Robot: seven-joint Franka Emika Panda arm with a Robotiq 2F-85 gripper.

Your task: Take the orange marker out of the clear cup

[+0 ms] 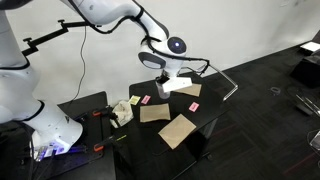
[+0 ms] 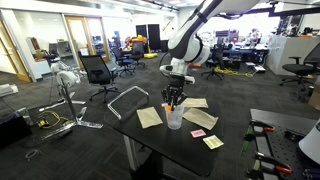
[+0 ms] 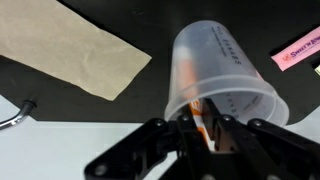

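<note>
The clear cup (image 3: 225, 70) stands on the dark table (image 3: 150, 25), and in the wrist view I look down into its rim. The orange marker (image 3: 199, 112) leans inside it, with much of its orange and white length showing. My gripper (image 3: 200, 128) reaches into the rim from above, its two black fingers pressed on either side of the marker. In an exterior view the gripper (image 2: 174, 99) points down at a tilt over the cup (image 2: 174, 119). In an exterior view the gripper (image 1: 164, 84) hides part of the cup.
Brown paper pieces (image 3: 75, 45) (image 2: 149, 117) (image 1: 178, 130) lie flat around the cup. Pink cards (image 3: 298, 52) (image 2: 198, 132) (image 1: 145, 99) and a yellow note (image 2: 212, 142) lie near it. A metal bar (image 2: 128, 95) sticks out at the table's edge.
</note>
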